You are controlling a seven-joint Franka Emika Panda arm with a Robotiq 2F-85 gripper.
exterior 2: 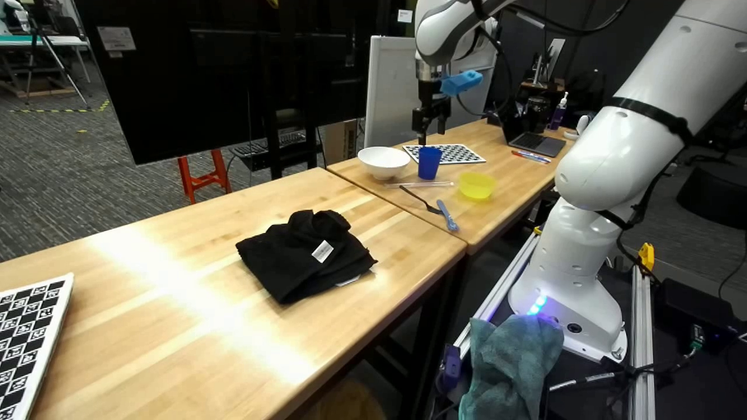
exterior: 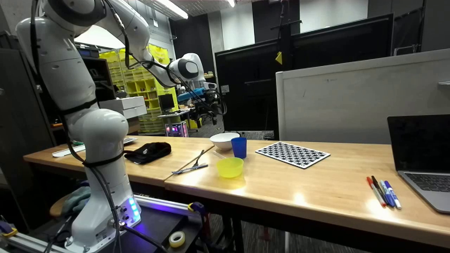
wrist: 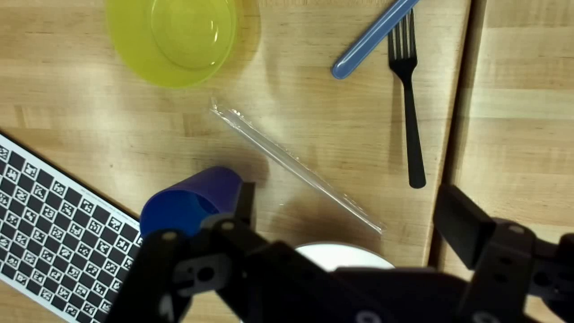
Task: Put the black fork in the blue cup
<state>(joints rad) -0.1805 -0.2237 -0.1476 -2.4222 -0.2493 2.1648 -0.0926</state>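
The black fork lies flat on the table in the wrist view, handle end toward my gripper, near the seam between two tabletops. It also shows in both exterior views. The blue cup stands upright on the table; a finger partly covers it in the wrist view. It shows in both exterior views, beside the white bowl. My gripper is wide open with nothing between its fingers. It hangs well above the table, over the bowl area, also in an exterior view.
A blue-handled utensil crosses the fork's tine tips. A clear wrapped straw lies between cup and fork. A yellow-green bowl, a checkered board, a black cloth, markers and a laptop are around.
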